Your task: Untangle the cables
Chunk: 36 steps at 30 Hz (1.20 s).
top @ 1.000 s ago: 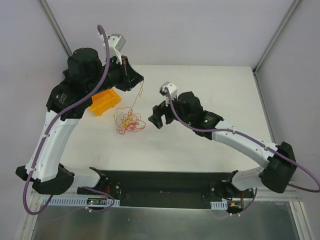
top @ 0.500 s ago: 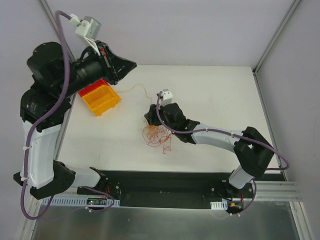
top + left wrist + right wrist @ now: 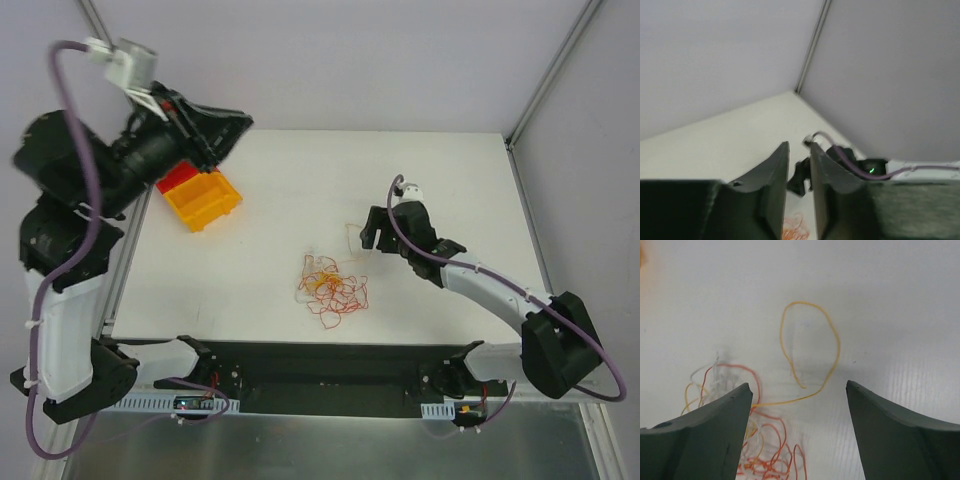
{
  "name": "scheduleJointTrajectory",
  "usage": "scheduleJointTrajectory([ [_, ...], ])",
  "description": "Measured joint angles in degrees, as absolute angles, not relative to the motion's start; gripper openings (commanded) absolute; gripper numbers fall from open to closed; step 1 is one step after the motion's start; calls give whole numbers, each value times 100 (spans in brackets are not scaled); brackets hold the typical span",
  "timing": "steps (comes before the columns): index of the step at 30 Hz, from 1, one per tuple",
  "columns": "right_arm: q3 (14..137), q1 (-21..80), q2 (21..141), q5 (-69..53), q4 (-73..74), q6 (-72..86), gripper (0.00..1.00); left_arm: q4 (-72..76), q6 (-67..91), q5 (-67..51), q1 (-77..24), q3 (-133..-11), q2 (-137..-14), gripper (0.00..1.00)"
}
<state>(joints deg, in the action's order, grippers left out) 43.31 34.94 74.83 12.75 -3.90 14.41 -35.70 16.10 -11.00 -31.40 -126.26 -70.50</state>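
Note:
The cables (image 3: 333,288) lie in a loose tangle of orange, red, yellow and white strands on the white table, near the front middle. One yellow loop (image 3: 350,236) strays up and to the right of the heap. My right gripper (image 3: 372,232) hovers low over that loop, open and empty. In the right wrist view the yellow loop (image 3: 832,345) lies between the wide fingers of the right gripper (image 3: 797,385), with the tangle (image 3: 760,440) at lower left. My left gripper (image 3: 225,125) is raised high at the back left. Its jaws (image 3: 799,146) stand a narrow gap apart with nothing between them.
An orange bin (image 3: 203,200) and a red bin (image 3: 178,180) sit at the table's left edge under the left arm. The table (image 3: 450,170) ends at grey walls at the back and right. A black base rail (image 3: 330,375) runs along the front.
The left arm has risen and swung back to the left, no strand hanging from it now. The tangle has shifted right and forward. The right gripper has drawn back to the right of it.

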Motion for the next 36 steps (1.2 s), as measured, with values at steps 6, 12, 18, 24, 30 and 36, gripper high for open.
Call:
scheduleJointTrajectory([
  [6, 4672, 3500, 7275, -366, 539, 1133, 72, -3446, 1712, -1472, -3140, -9435, -6598, 64],
  [12, 4320, 3741, 7260, -1712, 558, 1135, 63, -3100, 2167, -1922, -3140, -6313, -6584, 52],
  [18, 4209, 4335, 7544, -2084, 360, 1153, 57, -1809, 2823, -2604, -3146, -4460, -6595, 64],
  [24, 4228, 4375, 7948, -1872, 64, 1153, 47, -810, 3046, -2823, -3201, -4353, -7352, 58],
  [30, 4327, 4460, 8197, -1494, 64, 1179, 13, -471, 3085, -2814, -3306, -4368, -8167, 29],
  [36, 4580, 4567, 7808, -97, 794, 1275, 1, -637, 3002, -2189, -3306, -4556, -8324, 0],
])
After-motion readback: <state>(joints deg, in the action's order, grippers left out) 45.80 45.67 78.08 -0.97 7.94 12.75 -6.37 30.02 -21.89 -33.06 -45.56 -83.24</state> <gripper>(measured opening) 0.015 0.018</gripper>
